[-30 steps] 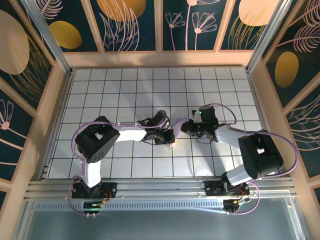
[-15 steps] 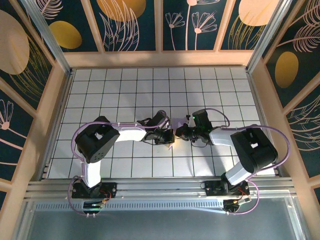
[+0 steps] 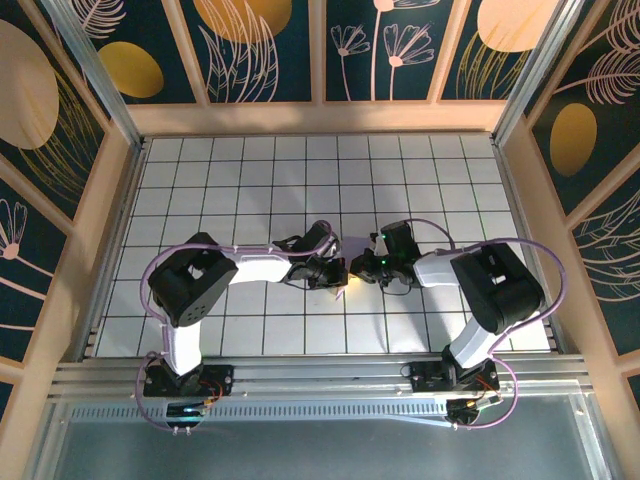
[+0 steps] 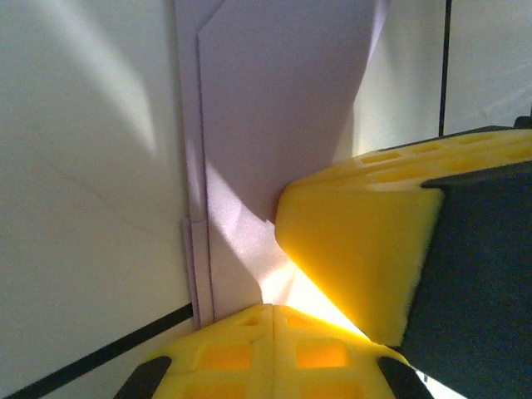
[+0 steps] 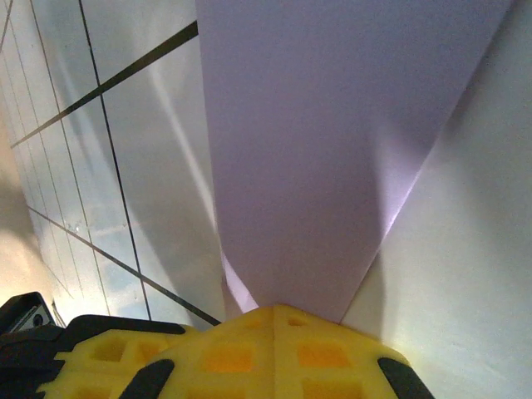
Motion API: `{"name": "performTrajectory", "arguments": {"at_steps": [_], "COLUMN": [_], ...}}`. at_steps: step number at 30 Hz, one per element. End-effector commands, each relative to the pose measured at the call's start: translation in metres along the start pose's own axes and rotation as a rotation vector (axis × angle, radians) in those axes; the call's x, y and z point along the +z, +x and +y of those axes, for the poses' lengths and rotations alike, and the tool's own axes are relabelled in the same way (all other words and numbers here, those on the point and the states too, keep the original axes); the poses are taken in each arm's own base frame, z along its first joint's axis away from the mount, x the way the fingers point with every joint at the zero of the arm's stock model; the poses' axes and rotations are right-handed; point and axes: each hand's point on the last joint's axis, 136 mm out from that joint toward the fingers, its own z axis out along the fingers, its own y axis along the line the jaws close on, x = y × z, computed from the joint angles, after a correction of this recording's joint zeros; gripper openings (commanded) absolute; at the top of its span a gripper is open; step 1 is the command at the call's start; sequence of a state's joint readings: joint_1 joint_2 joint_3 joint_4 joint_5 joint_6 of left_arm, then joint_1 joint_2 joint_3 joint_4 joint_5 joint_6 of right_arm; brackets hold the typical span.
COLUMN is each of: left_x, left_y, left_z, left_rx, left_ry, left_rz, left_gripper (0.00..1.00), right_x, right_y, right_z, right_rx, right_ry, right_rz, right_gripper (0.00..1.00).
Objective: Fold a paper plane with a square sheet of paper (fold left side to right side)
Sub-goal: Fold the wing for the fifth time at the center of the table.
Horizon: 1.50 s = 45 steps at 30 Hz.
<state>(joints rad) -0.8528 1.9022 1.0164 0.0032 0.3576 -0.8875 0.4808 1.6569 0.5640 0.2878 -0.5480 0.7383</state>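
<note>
Since a second ago my right arm has tucked its elbow in and slid leftward, so the right gripper (image 3: 362, 268) now sits just beside the left gripper (image 3: 336, 276); the left arm has hardly stirred. Nearest me, both bases sit at the front edge of the table (image 3: 250, 180). Mid-table, both pincers are clenched, yellow tips pressed together against the lavender paper plane (image 4: 283, 108) (whether either actually nips the paper I cannot tell). On the left wrist camera one right finger (image 4: 357, 249) touches the paper beside my closed left tips. Beyond them the folded paper runs away over the white grid, with layered edges along its left side.
</note>
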Motion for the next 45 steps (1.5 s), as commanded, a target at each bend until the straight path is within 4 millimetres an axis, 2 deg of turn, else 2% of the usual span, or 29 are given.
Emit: {"name": "performTrajectory", "arguments": {"at_steps": [1, 4, 11, 29, 45], "left_x": [-0.019, -0.029, -0.027, -0.006, -0.006], "left_y": [-0.002, -0.002, 0.02, 0.03, 0.031], "left_z": [-0.014, -0.026, -0.024, -0.007, 0.001], "left_rx": [-0.017, -0.022, -0.075, -0.096, -0.104], "left_ry": [0.043, 0.093, 0.184, 0.158, 0.128], "left_rz": [-0.019, -0.028, 0.042, 0.096, 0.083], "left_gripper": [0.08, 0.09, 0.05, 0.01, 0.01], "right_x": [0.007, 0.007, 0.007, 0.006, 0.006], "right_y": [0.032, 0.031, 0.029, 0.029, 0.029], "right_z": [-0.049, -0.052, -0.051, -0.053, -0.058], "right_rx": [0.042, 0.036, 0.025, 0.019, 0.014], "right_ry": [0.18, 0.194, 0.195, 0.211, 0.244], "right_rz": [0.087, 0.088, 0.083, 0.086, 0.092], "right_gripper": [0.0, 0.0, 0.0, 0.0, 0.0]}}
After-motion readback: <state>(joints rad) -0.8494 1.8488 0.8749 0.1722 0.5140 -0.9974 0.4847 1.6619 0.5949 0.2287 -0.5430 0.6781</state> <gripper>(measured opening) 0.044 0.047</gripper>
